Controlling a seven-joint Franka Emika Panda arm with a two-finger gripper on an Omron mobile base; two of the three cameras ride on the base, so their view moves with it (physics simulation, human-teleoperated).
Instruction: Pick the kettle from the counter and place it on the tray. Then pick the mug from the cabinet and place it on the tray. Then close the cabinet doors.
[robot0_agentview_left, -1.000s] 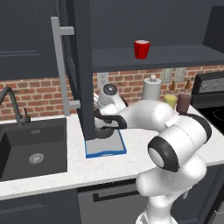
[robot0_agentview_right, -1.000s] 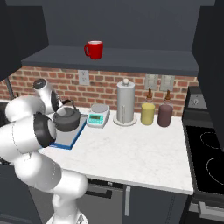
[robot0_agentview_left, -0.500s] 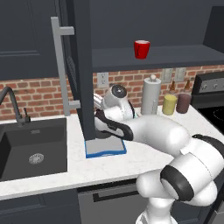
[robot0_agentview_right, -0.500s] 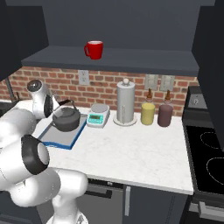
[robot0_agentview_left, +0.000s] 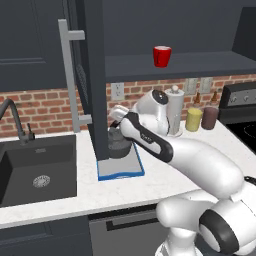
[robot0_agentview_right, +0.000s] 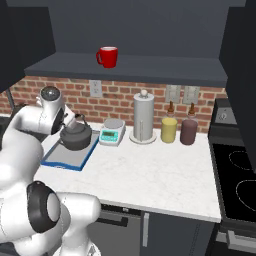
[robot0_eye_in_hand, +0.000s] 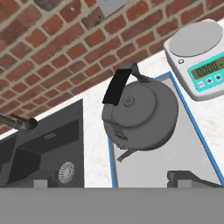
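1. On the tray (robot0_agentview_right: 64, 159), toward its far end, stands the kettle (robot0_agentview_right: 76, 137), upright, its black arched handle (robot0_eye_in_hand: 117, 87) raised over the lid and its short spout (robot0_eye_in_hand: 124, 154) pointing along the tray's bare grey floor.
2. The tray lies flat on the white worktop (robot0_agentview_right: 150, 172), its blue rim showing all round; from the left base view the open cabinet door (robot0_agentview_left: 92, 75) hides part of the kettle (robot0_agentview_left: 119, 142) and the tray's (robot0_agentview_left: 125, 170) far left corner.
3. The pincer (robot0_eye_in_hand: 192, 178) is released: it hangs above the kettle (robot0_eye_in_hand: 142, 116) with nothing between its fingers and grips nothing. Both dark fingertips show at the bottom of the hand view, one over the sink side and one over the tray's (robot0_eye_in_hand: 192, 144) near end.
4. Just beside the tray, on its right in the right base view, sits a small white-and-teal kitchen scale (robot0_agentview_right: 112, 132); next come a tall white paper-towel roll (robot0_agentview_right: 143, 117), a yellow jar (robot0_agentview_right: 169, 130) and a maroon jar (robot0_agentview_right: 188, 131), all against the brick wall (robot0_agentview_right: 120, 92).
5. On the other side of the tray a dark sink (robot0_agentview_left: 35, 167) with a curved tap (robot0_agentview_left: 12, 117) is set into the worktop.
6. Above, the red mug (robot0_agentview_right: 107, 56) stands on the cabinet (robot0_agentview_right: 135, 30) shelf, well apart from the tray, and the doors are open; a long grey bar handle (robot0_agentview_left: 70, 80) runs down the near door.
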